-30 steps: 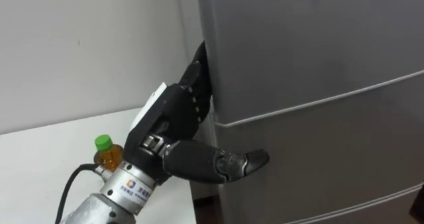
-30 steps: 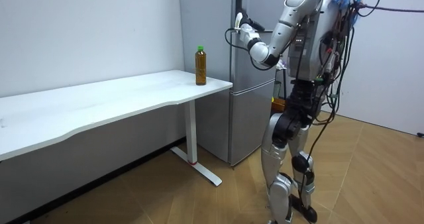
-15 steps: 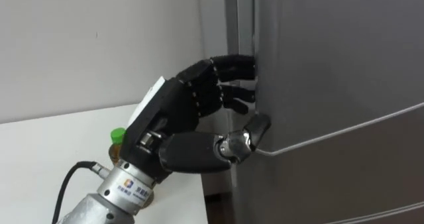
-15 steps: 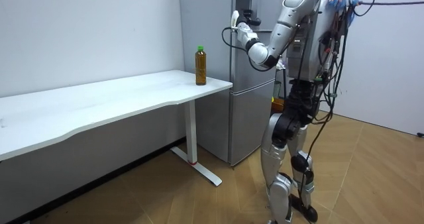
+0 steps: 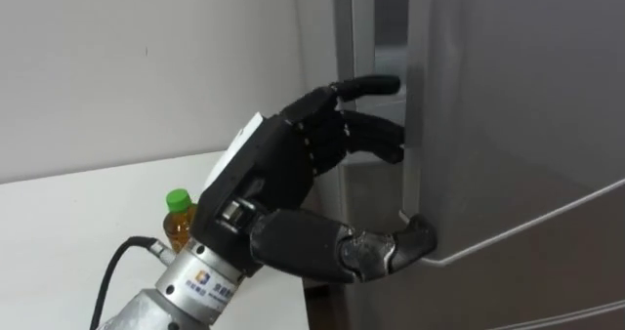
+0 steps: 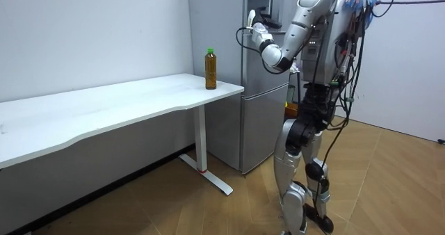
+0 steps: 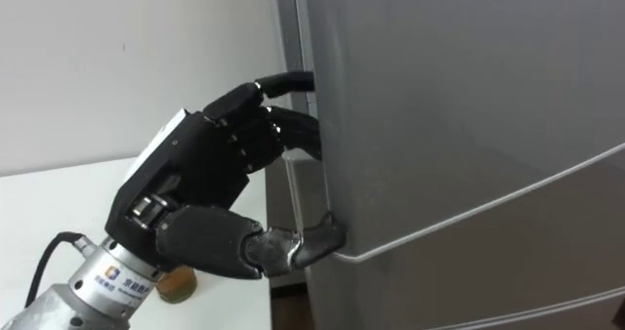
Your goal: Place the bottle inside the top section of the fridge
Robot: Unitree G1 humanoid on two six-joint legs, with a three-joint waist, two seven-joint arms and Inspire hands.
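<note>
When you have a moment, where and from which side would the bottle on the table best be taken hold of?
Probably round the bottle's straight body below the green cap, coming in level from the fridge side: it stands upright and alone near the table's corner. The left hand is hooked on the fridge door's edge for now.

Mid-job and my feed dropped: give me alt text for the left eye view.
The left hand grips the edge of the fridge's upper door, fingers hooked round the edge and thumb pressed at the door's lower corner. Behind its wrist, the green-capped bottle stands on the white table.
</note>
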